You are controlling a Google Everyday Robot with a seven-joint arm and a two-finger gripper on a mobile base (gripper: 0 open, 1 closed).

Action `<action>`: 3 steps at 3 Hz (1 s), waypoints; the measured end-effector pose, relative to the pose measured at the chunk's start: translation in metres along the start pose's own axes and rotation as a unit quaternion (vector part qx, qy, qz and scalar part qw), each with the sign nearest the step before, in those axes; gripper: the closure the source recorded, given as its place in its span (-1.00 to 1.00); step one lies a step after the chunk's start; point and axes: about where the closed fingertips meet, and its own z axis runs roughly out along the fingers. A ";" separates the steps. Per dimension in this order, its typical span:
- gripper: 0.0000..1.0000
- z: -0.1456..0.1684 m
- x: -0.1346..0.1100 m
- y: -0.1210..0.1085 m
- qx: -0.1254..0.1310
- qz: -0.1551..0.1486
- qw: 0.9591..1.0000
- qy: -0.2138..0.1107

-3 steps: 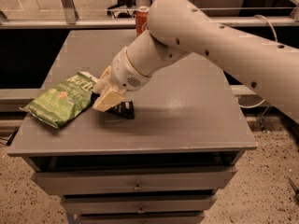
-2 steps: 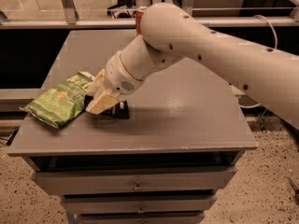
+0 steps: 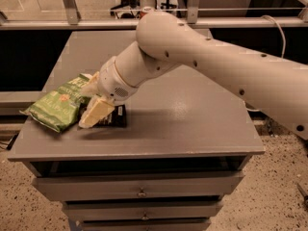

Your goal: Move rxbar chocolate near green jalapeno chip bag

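Note:
The rxbar chocolate, a small flat dark wrapper, is at table level near the table's front left. My gripper is right over its left end, and one cream finger covers that end. The gripper is wide open over the bar. The green jalapeno chip bag, crinkled and light green, lies at the table's left edge. It is just left of the bar and the gripper, almost touching them. My large white arm reaches in from the upper right.
The grey table top stands on a cabinet with drawers below its front edge. The top of a red can peeks out behind my arm at the table's back. A rail and glass run behind the table.
My gripper has moved left toward the chip bag, and the rxbar chocolate has moved left with it. The bag has stayed put.

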 end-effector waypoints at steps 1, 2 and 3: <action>-1.00 -0.005 -0.005 -0.007 0.012 -0.005 1.000 -0.009; -1.00 -0.029 -0.003 -0.015 0.033 -0.014 0.999 -0.013; -1.00 -0.076 0.008 -0.022 0.055 -0.023 0.998 -0.029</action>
